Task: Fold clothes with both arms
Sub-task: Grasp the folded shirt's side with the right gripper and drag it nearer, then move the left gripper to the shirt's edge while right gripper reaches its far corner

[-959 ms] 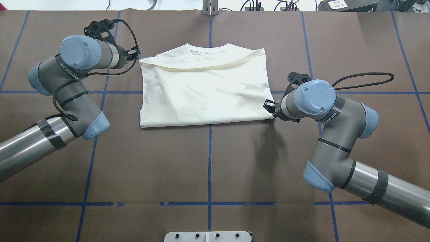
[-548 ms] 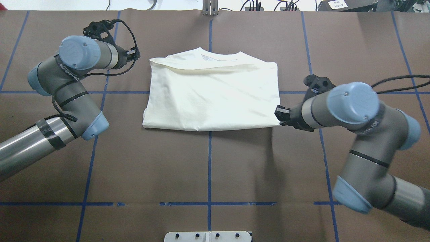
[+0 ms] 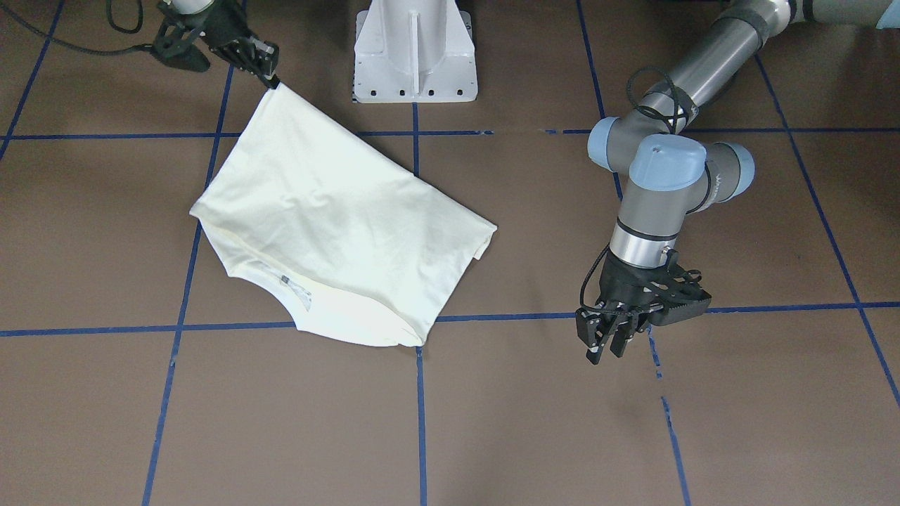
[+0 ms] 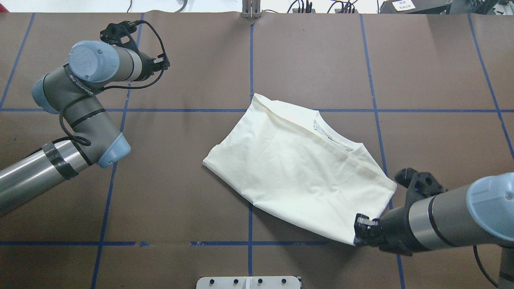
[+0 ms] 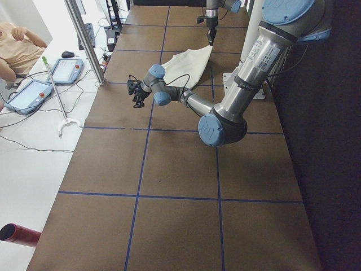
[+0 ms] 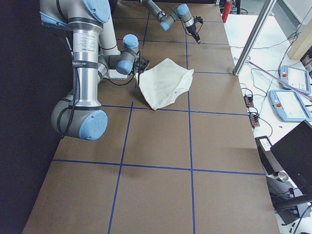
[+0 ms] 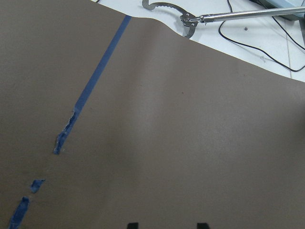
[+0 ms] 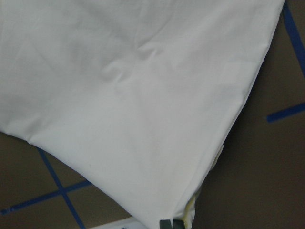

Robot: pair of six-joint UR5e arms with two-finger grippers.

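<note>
R claw (image 4: 363,230) is clamped on 1 corner of the folded cream T-shirt (image 4: 297,172), which lies skewed on the brown surface (image 4: 180,180) toward the robot's right w/ its neck label showing, while L claw (image 3: 608,339), fingers apart, hovers well apart from it at the far left.

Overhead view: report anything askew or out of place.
The folded cream-white T-shirt lies diagonal to the blue tape grid, not square. The black right gripper alone pinches one corner; the black left gripper hangs open, well away from the cloth.
</note>
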